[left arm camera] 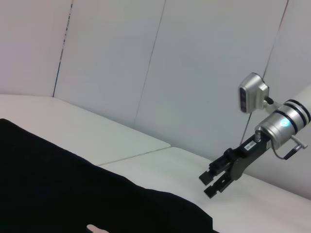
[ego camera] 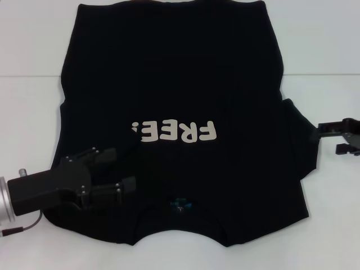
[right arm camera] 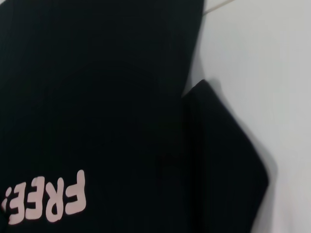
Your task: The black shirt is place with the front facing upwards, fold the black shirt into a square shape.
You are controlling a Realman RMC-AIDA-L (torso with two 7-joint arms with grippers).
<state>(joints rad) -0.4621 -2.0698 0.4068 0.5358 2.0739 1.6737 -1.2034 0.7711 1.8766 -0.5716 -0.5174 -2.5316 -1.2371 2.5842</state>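
shirt flat on the counter, both grippers at its edges

i saw the black shirt (ego camera: 180, 101) spread front-up across the white counter (ego camera: 34, 124), filling most of my head view. its collar end lay toward me at 6 o'clock and its hem ran along 12 o'clock. the cream "free!" lettering (ego camera: 174, 132) read upside down near the middle of the cloth, and the small teal neck label (ego camera: 181, 203) sat just inside the collar. the sleeve on the right side stuck out toward 3 o'clock as a dark flap, and my right wrist camera showed that same flap lying flat on the counter just beside the shirt's body.

the left gripper (ego camera: 121, 169) reached in from 8 o'clock and sat over the shirt's left shoulder area. its fingers (ego camera: 104, 155) were spread apart with nothing between them; i could not tell whether they touched the cloth.

the right gripper (ego camera: 340, 138) was at 3 o'clock, just off the tip of the right sleeve, over bare counter. the left wrist camera showed it from afar (left arm camera: 214, 183), raised above the counter, its fingers parted and holding nothing.
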